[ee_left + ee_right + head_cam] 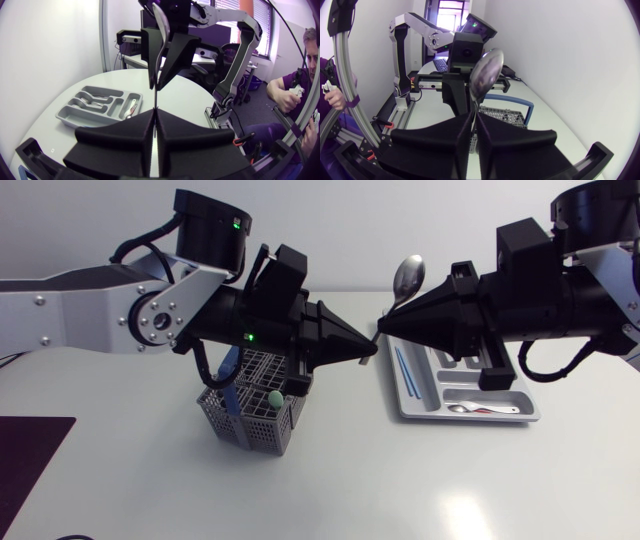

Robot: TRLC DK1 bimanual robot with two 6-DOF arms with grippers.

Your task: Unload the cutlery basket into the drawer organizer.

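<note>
A silver spoon (408,278) hangs in the air between my two grippers, bowl up and handle slanting down. My left gripper (368,350) is shut on the handle's lower end; in the left wrist view the thin handle (156,97) rises from its closed tips (156,114). My right gripper (385,330) meets it tip to tip and is shut on the handle nearer the bowl (487,70). The grey cutlery basket (250,410) stands under my left arm. The grey drawer organizer (500,418) lies under my right arm.
The basket has a blue carrying handle and holds a green-tipped piece (274,399). Two blue sticks (405,372) and several pieces of silver cutlery (485,410) lie in the organizer. A dark mat (30,450) covers the table's front left corner.
</note>
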